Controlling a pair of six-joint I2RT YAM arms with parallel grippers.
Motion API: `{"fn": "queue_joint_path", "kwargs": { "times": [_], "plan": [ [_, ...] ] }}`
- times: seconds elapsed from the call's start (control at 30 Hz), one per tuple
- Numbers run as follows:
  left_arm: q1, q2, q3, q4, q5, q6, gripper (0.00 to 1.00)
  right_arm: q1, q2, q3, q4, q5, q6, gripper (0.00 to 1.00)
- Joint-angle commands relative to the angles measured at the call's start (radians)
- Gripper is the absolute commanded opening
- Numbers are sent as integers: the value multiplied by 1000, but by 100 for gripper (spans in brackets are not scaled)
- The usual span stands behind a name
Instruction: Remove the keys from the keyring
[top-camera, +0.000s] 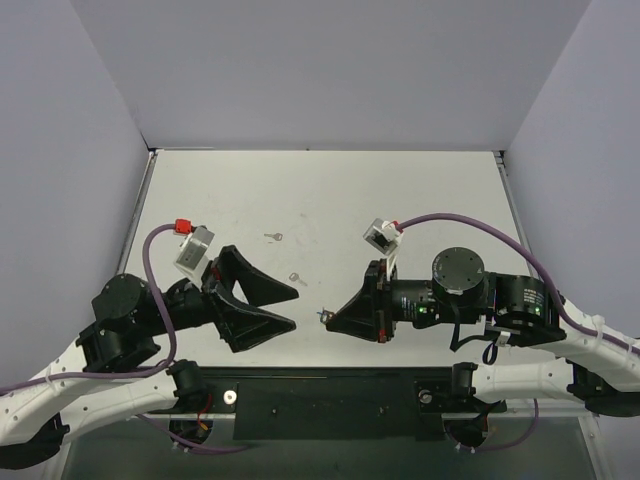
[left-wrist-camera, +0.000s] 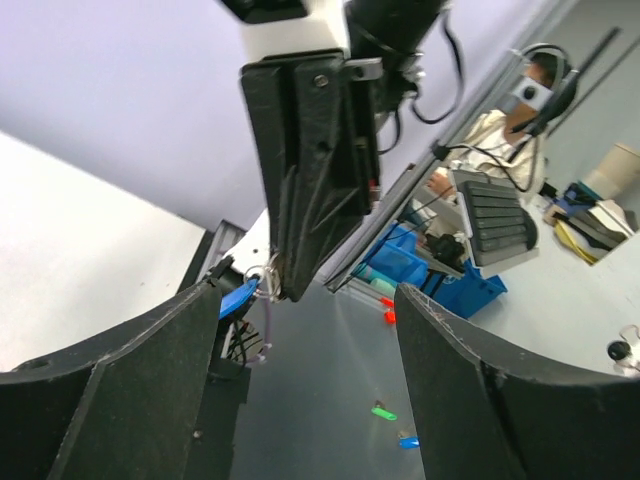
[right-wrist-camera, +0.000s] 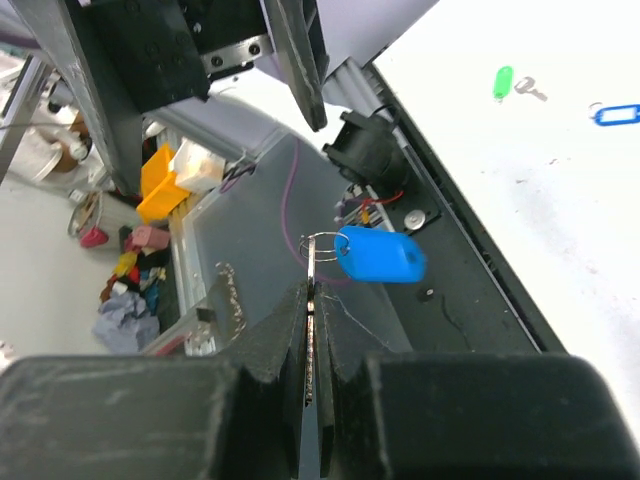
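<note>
Right pincer (right-wrist-camera: 312, 292) pinches the keyring (right-wrist-camera: 318, 242), its blue tag (right-wrist-camera: 380, 254) dangling; left pincer (top-camera: 294, 305) spread. Two bare keys lie loose on the bench (top-camera: 420, 200); the ringed one seemingly remains.

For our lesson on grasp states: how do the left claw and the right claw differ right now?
The left claw is open; the right claw is shut. The left claw is empty; the right claw pinches the keyring, its blue tag dangling. Both are black and point toward each other.

Lab: walled test table (top-camera: 330, 200), blue parts bins (left-wrist-camera: 475, 292).
</note>
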Motion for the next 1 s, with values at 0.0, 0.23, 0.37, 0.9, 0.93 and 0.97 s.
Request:
{"fn": "queue_joint_path", "kwargs": {
  "times": [0.0,0.23,0.37,0.9,0.93,0.97],
  "plan": [
    [-3,-10,-28,157,119,4,79,2,-22,18,53,-139,-26,0],
    [-2,53,3,221,273,11,72,1,-27,9,133,-320,-43,0],
    [-2,89,14,247,310,-5,72,2,-28,9,160,-365,-46,0],
    [-2,146,-21,422,433,-120,58,1,6,23,174,-365,-50,0],
    [-2,148,-21,419,439,-120,57,2,4,24,174,-362,-50,0],
    [-3,151,-20,419,439,-122,57,2,4,26,174,-359,-50,0]
  ]
}}
